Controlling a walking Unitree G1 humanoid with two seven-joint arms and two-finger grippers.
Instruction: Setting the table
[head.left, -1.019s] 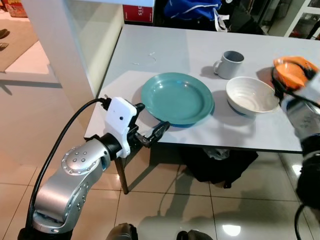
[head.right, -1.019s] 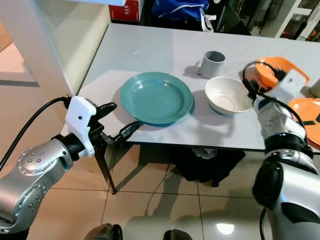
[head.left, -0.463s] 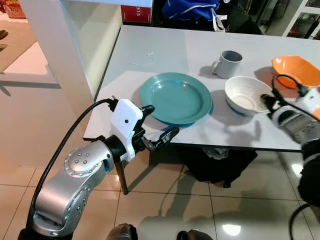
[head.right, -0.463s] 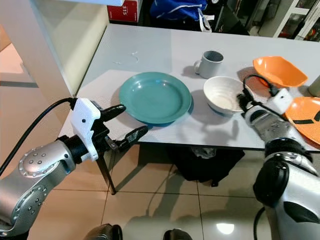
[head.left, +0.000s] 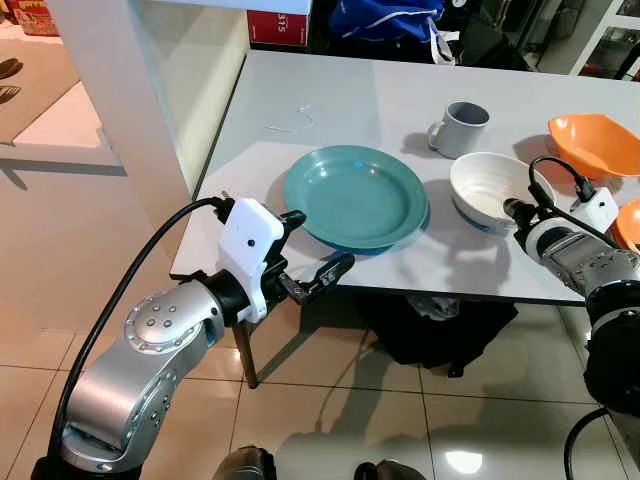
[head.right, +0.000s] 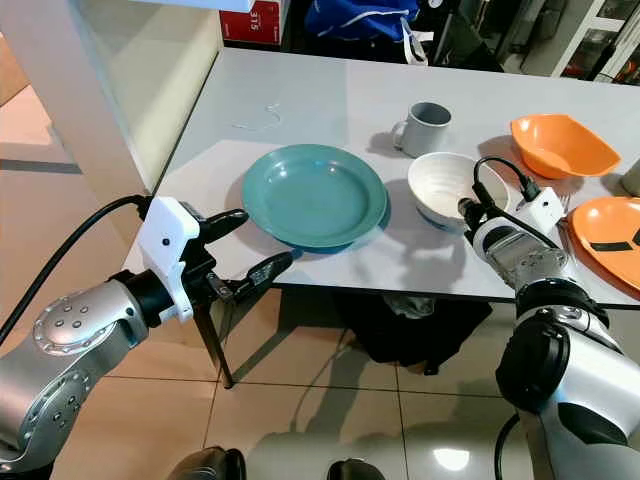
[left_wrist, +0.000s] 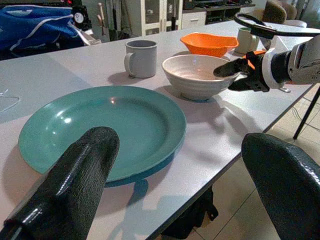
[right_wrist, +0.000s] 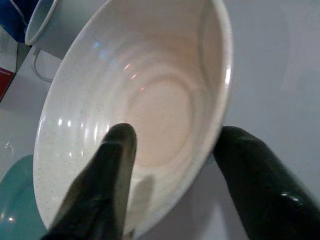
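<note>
Right claw (right_wrist: 170, 165) now astride white bowl (head.left: 490, 188) rim, previously short of it.

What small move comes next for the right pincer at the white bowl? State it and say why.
Probably close the right pincer on the white bowl: its fingers are open and straddle the rim, one inside, one outside. The left pincer waits open beside the teal plate.

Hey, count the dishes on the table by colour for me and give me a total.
Teal: 1, plate
White: 1, bowl
Grey: 2, mugs
Orange: 2, bowl and plate
Total: 6
</note>
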